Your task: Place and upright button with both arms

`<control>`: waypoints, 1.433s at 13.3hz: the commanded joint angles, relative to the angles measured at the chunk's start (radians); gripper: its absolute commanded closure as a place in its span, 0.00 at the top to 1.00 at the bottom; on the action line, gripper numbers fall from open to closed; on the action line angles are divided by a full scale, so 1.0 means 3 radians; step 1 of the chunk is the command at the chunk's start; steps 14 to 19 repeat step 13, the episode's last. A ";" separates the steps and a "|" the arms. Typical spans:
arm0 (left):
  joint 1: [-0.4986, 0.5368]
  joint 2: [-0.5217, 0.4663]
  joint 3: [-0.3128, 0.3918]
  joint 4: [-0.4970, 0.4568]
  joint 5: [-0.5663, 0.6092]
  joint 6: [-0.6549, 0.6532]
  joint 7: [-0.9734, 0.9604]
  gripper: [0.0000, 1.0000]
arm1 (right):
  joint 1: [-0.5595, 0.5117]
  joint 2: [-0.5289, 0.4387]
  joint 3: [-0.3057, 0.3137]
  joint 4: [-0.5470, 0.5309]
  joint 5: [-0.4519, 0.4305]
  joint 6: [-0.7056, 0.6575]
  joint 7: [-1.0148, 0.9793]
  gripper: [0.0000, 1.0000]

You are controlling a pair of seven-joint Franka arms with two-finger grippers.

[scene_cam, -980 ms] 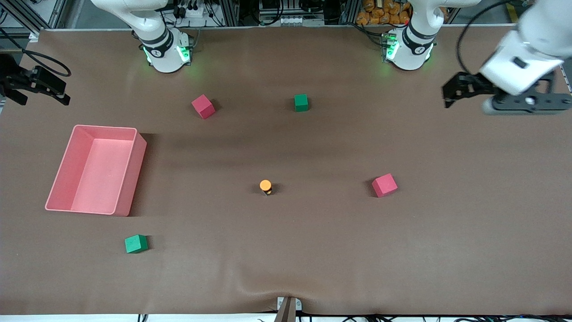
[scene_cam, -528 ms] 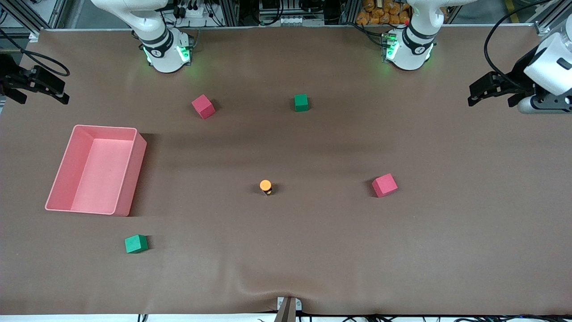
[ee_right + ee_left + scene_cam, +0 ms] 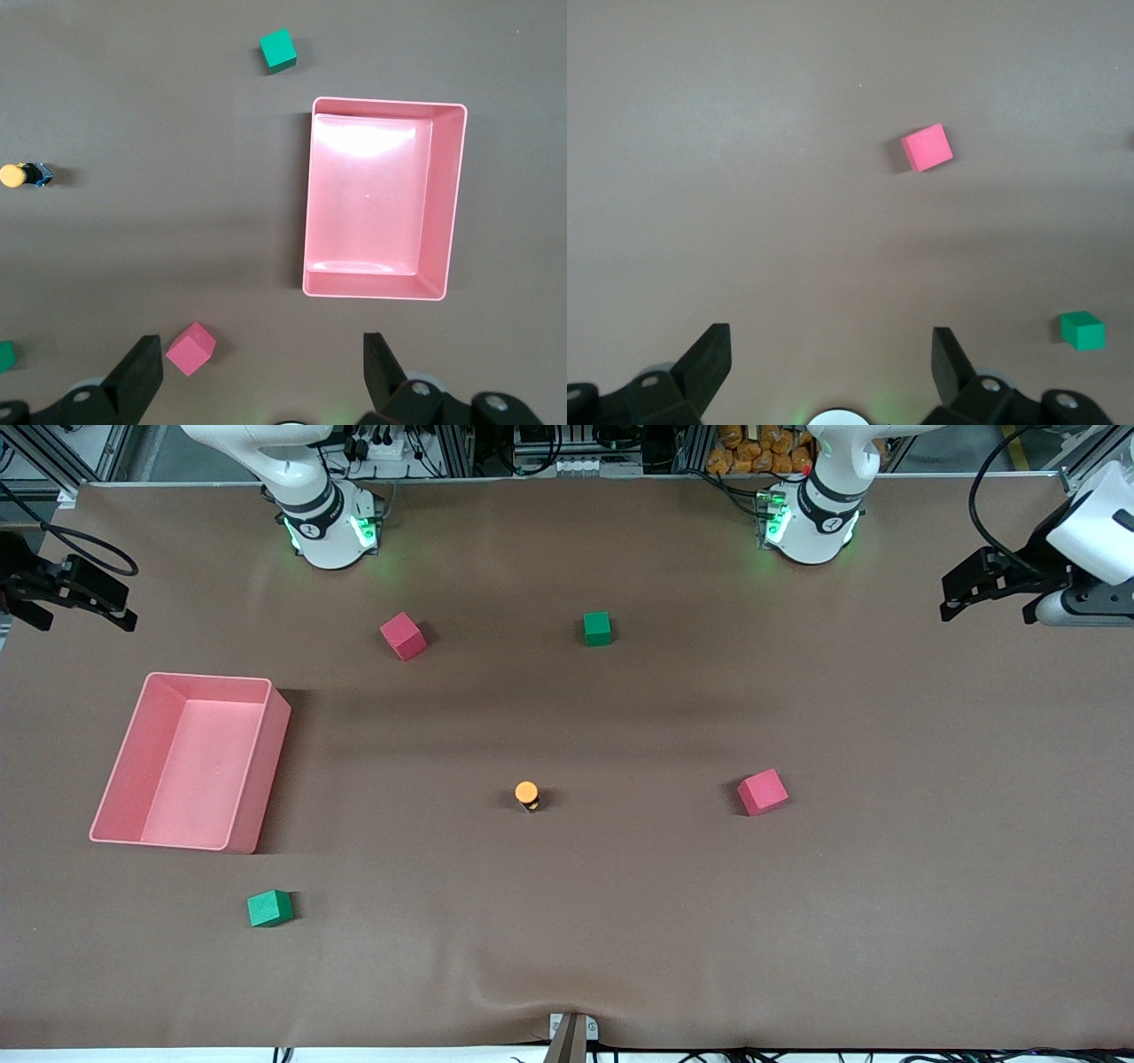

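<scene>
The button (image 3: 526, 793) stands near the middle of the brown table, its orange cap up over its black body. It also shows in the right wrist view (image 3: 25, 174). No gripper touches it. My left gripper (image 3: 986, 602) is open and empty, up in the air over the table's edge at the left arm's end; its wrist view (image 3: 830, 341) shows wide jaws over the mat with a red cube and a green cube. My right gripper (image 3: 81, 613) is open and empty over the table's edge at the right arm's end, with wide jaws in its wrist view (image 3: 261, 347).
A pink bin (image 3: 266, 779) stands toward the right arm's end. Two red cubes (image 3: 403, 636) (image 3: 763, 792) and two green cubes (image 3: 597, 628) (image 3: 269, 908) lie scattered around the button. The mat bulges at its front edge (image 3: 532, 992).
My left gripper has pulled back toward the left arm's end of the table and away from the middle. The right gripper and the button have not moved.
</scene>
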 commanded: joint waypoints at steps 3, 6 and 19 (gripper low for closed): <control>0.0038 -0.0051 -0.0036 0.0051 0.0071 -0.0088 -0.0131 1.00 | -0.0050 0.0002 0.0007 0.0020 0.0017 -0.0034 -0.0022 1.00; 0.0038 -0.0061 -0.0071 0.0056 0.0071 -0.0099 -0.0311 1.00 | -0.0040 0.0002 0.0007 0.0020 0.0012 -0.0034 -0.0027 1.00; 0.0053 0.0005 -0.0020 0.0210 0.0092 -0.0191 -0.0281 1.00 | -0.0040 0.0002 0.0012 0.0020 0.0027 -0.0034 -0.0027 1.00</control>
